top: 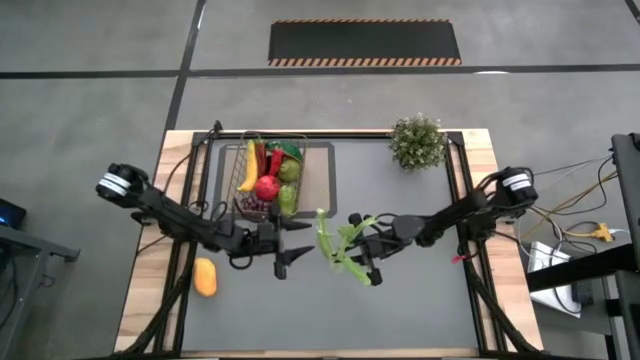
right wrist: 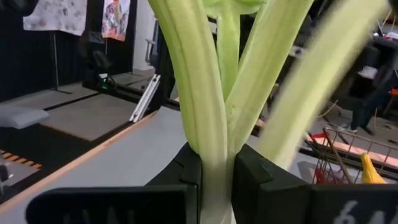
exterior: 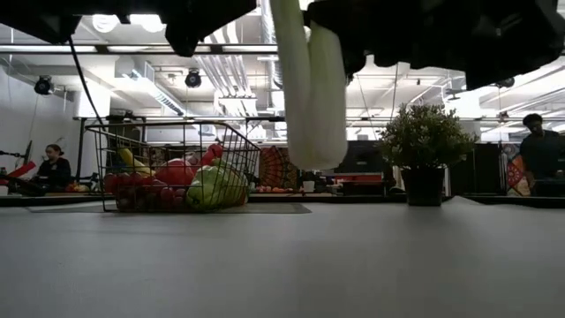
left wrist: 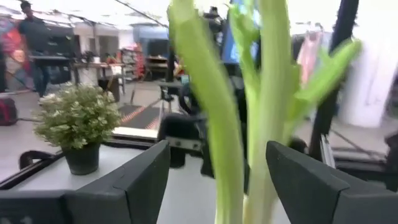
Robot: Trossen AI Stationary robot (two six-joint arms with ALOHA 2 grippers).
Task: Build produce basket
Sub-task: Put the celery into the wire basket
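The dark wire basket (top: 262, 172) stands on a tan mat at the table's far left and holds a banana, a red apple, pears, grapes and chilies; it also shows in the low view (exterior: 177, 168). An orange fruit (top: 205, 277) lies on the table near the left edge. My right gripper (top: 366, 252) is shut on the long green-white celery (top: 333, 243) at mid-table. My left gripper (top: 292, 248) is open just left of the celery, whose stalks (left wrist: 249, 124) show ahead between its fingers; I cannot tell whether it touches them. My right gripper pinches the celery's green stalks (right wrist: 214, 155) between its two fingers, coming level from the table's right and lying across the celery. The celery is lifted clear of the table, and its white end (exterior: 316, 115) hangs down below the gripper.
A bushy potted plant (top: 417, 141) stands at the table's far right corner. The grey mat (top: 400, 310) fills nearly all of the table. People show in the room beyond the table in the low view.
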